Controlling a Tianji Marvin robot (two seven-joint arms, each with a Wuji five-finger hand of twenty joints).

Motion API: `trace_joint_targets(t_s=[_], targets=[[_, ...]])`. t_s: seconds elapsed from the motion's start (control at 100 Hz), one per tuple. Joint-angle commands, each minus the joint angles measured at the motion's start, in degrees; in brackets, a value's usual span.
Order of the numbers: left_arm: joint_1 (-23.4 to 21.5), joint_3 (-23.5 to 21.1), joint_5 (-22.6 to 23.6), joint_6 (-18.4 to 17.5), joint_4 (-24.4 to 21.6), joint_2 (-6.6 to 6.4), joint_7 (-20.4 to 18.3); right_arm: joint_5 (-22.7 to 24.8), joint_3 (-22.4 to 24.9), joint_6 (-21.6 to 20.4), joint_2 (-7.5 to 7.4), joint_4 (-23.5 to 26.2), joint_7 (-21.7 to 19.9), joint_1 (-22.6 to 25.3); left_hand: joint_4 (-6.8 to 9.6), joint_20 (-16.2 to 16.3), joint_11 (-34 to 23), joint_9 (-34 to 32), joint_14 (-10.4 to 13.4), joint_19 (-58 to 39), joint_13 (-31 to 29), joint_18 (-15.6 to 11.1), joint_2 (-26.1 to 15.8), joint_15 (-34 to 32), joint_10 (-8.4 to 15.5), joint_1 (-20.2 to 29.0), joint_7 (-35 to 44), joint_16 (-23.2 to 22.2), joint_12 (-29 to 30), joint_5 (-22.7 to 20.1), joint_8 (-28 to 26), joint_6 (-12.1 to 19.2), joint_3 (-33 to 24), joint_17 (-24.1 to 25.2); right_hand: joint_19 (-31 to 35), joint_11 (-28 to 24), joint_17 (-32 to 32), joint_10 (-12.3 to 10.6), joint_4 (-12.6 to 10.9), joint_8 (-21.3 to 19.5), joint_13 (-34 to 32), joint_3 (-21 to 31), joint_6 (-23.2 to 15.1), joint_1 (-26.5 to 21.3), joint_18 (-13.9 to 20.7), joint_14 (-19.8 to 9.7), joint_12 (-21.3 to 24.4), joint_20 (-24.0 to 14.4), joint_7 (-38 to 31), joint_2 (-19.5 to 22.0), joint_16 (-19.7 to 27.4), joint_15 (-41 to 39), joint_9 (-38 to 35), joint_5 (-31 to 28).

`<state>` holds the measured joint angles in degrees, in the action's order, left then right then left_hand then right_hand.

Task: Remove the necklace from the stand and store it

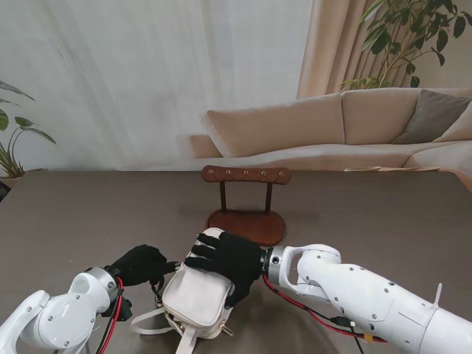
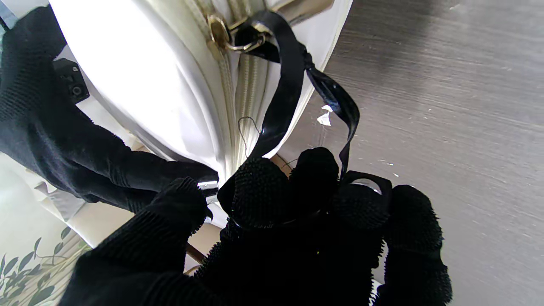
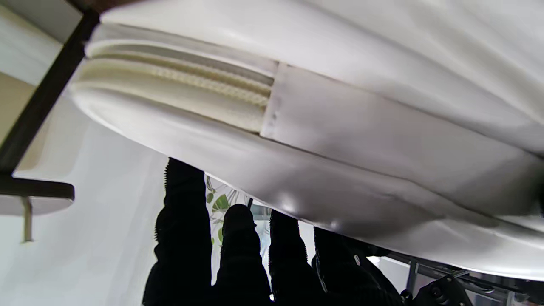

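Observation:
The brown wooden stand (image 1: pixel 246 175) rises at the table's middle, and I see no necklace on its bar or base. Just nearer to me lies a white zip bag (image 1: pixel 193 299). My right hand (image 1: pixel 230 259) rests flat on the bag's top with its fingers (image 3: pixel 182 238) spread, grasping nothing. At the bag's left end my left hand (image 1: pixel 139 264) is shut on the black pull strap (image 2: pixel 289 85), which hangs from the gold ring of the zipper (image 2: pixel 231 85). The zipper looks closed. No necklace shows in any view.
The bag's white shoulder strap (image 1: pixel 147 322) trails over the dark table (image 1: pixel 383 221) toward me. A beige sofa (image 1: pixel 346 125) and curtains stand beyond the far edge, with plants at the far left and far right.

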<state>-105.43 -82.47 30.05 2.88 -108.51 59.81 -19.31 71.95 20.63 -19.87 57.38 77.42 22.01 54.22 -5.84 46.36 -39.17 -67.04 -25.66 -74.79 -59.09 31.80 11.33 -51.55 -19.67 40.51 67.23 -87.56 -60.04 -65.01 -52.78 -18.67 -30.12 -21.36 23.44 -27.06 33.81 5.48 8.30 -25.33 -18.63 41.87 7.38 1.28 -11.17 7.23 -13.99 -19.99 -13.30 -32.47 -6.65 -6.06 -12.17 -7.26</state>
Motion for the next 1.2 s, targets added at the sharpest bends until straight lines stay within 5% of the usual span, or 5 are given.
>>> trace_joint_targets(t_s=[0.0, 0.39, 0.72, 0.83, 1.19], targets=[[-0.7, -0.4, 0.1, 0.2, -0.7, 0.09, -1.0, 1.4, -0.8, 0.2, 0.75, -0.9, -0.7, -0.9, 0.65, 0.8, -0.2, -1.7, -2.5, -3.6, -1.7, -3.4, 2.0, 0.1, 0.1, -1.5, 1.5, -0.2, -0.5, -1.2, 0.0, -1.1, -0.6, 0.1, 2.5, -2.6, -26.2, -0.1, -2.5, -1.1, -2.0, 2.8, -2.1, -2.5, 2.7, 0.6, -1.3, 0.1, -6.3, -3.0, -0.7, -0.6, 0.9, 1.5], [-1.8, -1.8, 0.3, -0.2, -1.5, 0.24, -0.4, -0.3, -9.9, 4.8, 2.14, -5.4, 2.2, -7.0, 0.65, 1.0, -0.7, -2.2, -2.4, -4.1, -2.4, -3.1, 2.1, -0.6, 0.3, -1.6, 2.1, -0.3, -0.6, -1.4, -0.3, -1.0, -0.8, -0.7, 18.7, -4.3, -22.2, -4.8, -4.4, 7.8, -11.7, 1.5, -8.1, -9.1, 2.8, -1.2, -2.5, 1.1, -24.7, -1.5, -3.3, -5.5, -7.8, 1.2], [-3.4, -3.8, 1.5, 0.2, -3.2, 0.10, -1.4, -2.6, -11.2, 8.4, 3.95, -8.7, 2.4, -7.8, 0.63, 1.2, -1.9, -3.1, -1.1, -5.0, -3.1, -2.8, 2.1, -3.2, 0.9, -2.0, 3.6, -1.1, -1.0, -1.8, -1.1, -0.6, -0.9, -2.2, 38.0, -3.8, -10.4, -12.8, -6.9, 6.2, -34.8, -18.8, -17.6, -28.9, 4.2, -7.0, -5.0, -4.3, -35.4, 21.2, -10.8, -15.5, -35.0, -18.7], [-3.8, -4.3, 1.7, 0.5, -3.2, 0.11, -1.5, -3.8, -10.6, 8.8, 4.36, -9.6, 0.9, -7.6, 0.62, 1.3, -2.9, -3.7, -0.6, -5.6, -3.7, -2.5, 2.2, -4.8, 1.3, -2.3, 4.9, -1.4, -1.4, -2.2, -1.6, -0.4, -0.8, -3.2, 42.2, -3.1, -6.5, -12.5, -6.0, 15.6, -40.2, -24.5, -19.0, -35.9, 4.4, -7.7, -6.3, -6.2, -41.4, 24.5, -13.0, -17.7, -42.0, -23.1], [-4.4, -5.2, 3.0, 0.4, -2.6, 0.88, 2.6, -6.9, -8.3, 13.9, 4.90, -9.8, -7.0, -5.8, 0.62, 1.3, -3.7, -4.7, -0.5, -6.5, -4.8, -1.5, 2.6, -6.8, 1.4, -3.3, 5.9, -1.4, -1.5, -2.9, -1.9, 0.0, -1.7, -4.8, 49.7, -2.6, 0.0, -10.0, -7.0, 15.1, -47.2, -27.3, -15.8, -39.5, 2.8, -5.1, -8.4, -10.7, -43.2, 28.4, -16.3, -21.3, -48.0, -26.8]])
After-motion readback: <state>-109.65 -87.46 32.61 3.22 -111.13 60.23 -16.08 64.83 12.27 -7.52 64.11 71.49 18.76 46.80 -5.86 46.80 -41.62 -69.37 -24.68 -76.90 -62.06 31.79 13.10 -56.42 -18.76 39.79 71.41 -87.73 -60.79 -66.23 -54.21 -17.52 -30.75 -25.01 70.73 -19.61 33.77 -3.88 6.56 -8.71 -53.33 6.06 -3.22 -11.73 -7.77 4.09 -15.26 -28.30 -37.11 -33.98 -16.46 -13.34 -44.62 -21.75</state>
